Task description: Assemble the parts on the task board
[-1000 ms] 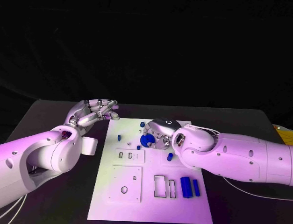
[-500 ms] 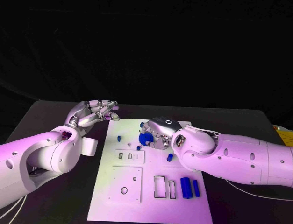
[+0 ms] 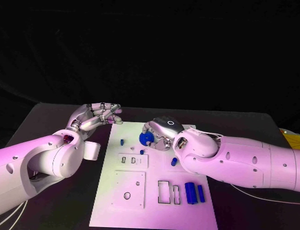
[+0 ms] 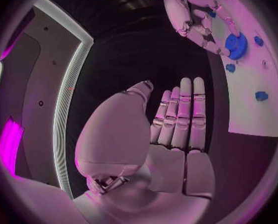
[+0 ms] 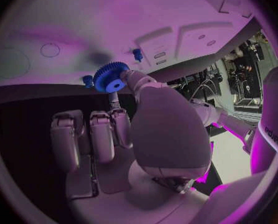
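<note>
Near edge: two blue cylindrical parts lie on the white rectangular task board. Mid-board, the right hand, fingers clamped on the blue toothed plastic gear, has shifted it slightly leftward, suggesting alignment before seating. Beyond, beside the board's far left corner above the black bench, the left hand stays empty, fingers together.

Left arm reaches in low, hand raised off the table with fingers held straight and close together, holding nothing. Right arm bends inward, hand pinching a gear between thumb and a fingertip.
</note>
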{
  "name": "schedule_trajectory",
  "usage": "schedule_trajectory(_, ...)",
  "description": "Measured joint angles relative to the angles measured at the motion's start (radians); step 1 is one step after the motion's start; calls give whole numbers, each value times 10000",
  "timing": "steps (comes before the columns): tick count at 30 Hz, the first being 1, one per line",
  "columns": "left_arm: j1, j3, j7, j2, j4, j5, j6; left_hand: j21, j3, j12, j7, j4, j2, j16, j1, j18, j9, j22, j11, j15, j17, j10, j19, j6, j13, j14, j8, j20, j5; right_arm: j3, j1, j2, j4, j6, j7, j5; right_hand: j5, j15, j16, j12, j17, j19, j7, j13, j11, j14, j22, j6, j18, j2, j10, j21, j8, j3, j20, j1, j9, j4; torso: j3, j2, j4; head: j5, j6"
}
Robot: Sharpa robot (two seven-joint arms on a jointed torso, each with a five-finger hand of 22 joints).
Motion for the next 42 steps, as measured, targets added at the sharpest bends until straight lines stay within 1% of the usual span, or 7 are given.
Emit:
schedule_trajectory(15, 0, 0, -13, 56, 2, 0, 13, 32, 0, 0, 0, 0, 0, 0, 0, 0, 1, -1, 0, 28, 10, 0, 0, 0, 0, -29, 0, 0, 0, 5, 19, 819, -1139, -89, 102, 7, -5, 0, 0, 0, -1, 0, -18, 0, 0, 0, -1, 16, 0, -43, 0, 0, -30, 0, 0, -100, 61, 0, 5, 5, 13, 3, 1)
schedule_trajectory(22, 0, -1, -17, 58, 0, 0, 18, 32, 0, 0, 0, 0, 0, 0, 0, 0, 1, -1, 0, 28, 9, 0, 0, 0, 0, -28, 0, 0, 0, 0, 11, 993, -1397, -80, 176, 32, -60, 0, -1, 0, -1, 0, -17, 0, 0, 0, -2, 12, 0, -45, -1, 0, 8, 57, 0, -150, 62, 2, 7, 3, 0, 33, -25)
schedule_trajectory(26, 0, -1, -21, 59, 2, 0, 22, 32, 28, 1, 0, -28, 0, 0, 0, -1, 1, -1, 0, 28, 9, 0, -73, 0, 0, -29, 0, 0, 0, 0, 11, 1066, -1533, -68, 206, 39, -72, 0, -1, 0, -1, 0, -13, 0, 0, 0, -3, 7, 0, -45, -1, -1, 8, 57, 0, -150, 59, 2, 7, 3, -14, 35, -2)
schedule_trajectory(34, 0, 0, -30, 56, 3, 0, 28, 32, 28, 1, 0, -28, 0, 0, 0, -1, 1, -2, 0, 28, 8, 0, -73, 0, 0, -28, 0, 1, 0, -13, 3, 1182, -1745, 16, 278, 57, -217, 0, -1, -1, -1, 0, -9, 0, 0, 0, -3, 2, 0, -46, -1, -1, 6, 58, 0, -151, 48, 4, 12, -3, -7, 21, 5)
schedule_trajectory(35, 0, 0, -31, 55, 3, 0, 29, 31, 28, 1, 0, -28, 0, 0, 0, -1, 1, -2, 0, 28, 8, 0, -73, 1, 0, -28, 0, 1, 0, -13, 3, 1193, -1761, 24, 290, 61, -308, 0, -1, -1, -1, 0, 16, 0, 0, 0, -3, -41, 0, -83, -1, -1, -8, 87, 0, -220, 47, 33, 12, -3, -7, 21, 3)
schedule_trajectory(38, 0, 2, -35, 54, 1, 0, 31, 32, 28, 1, 0, -28, 0, 0, 0, -1, 1, -2, 0, 28, 8, 0, -73, 1, 0, -28, 0, 1, 0, -18, 1, 1213, -1811, 57, 333, 87, -662, 0, -1, -43, -1, 0, 137, 0, 91, 0, -1, -398, 0, 2, -92, -1, -280, 127, 0, -465, -28, 74, 12, -3, -9, 25, -6)
schedule_trajectory(42, 1, 2, -40, 54, -1, 0, 35, 31, 28, 1, 0, -28, 0, 0, 1, -1, 1, -2, 0, 28, 8, 0, -73, 1, 0, -28, 0, 1, 0, -18, 0, 1228, -1874, 92, 380, 148, -1383, 74, -1, -91, -1, 0, 243, 0, 180, 0, 5, -710, 1, -82, -182, -1, -562, -28, 75, -686, -136, 137, 12, -2, -12, 35, -10)
